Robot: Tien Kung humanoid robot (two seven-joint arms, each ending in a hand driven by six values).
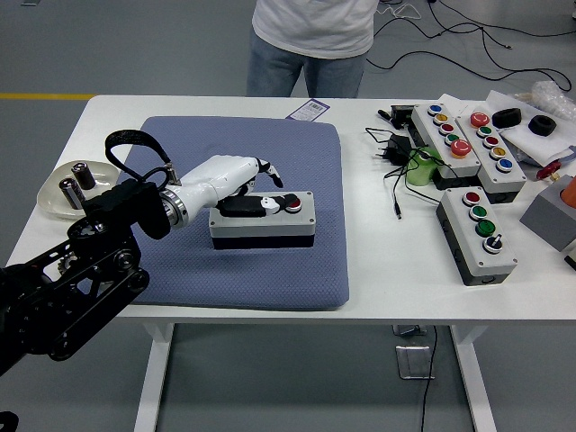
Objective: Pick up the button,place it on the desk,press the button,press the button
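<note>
We saw the grey button box lying on the blue mat, a little toward three o'clock from the mat's centre. Its red button showed at the three o'clock end. Our left hand lay over the box top from nine o'clock, fingers curled, thumb stretched along the button row, grasping nothing. At twelve o'clock a person stood behind the white table. More button boxes sat toward three o'clock.
</note>
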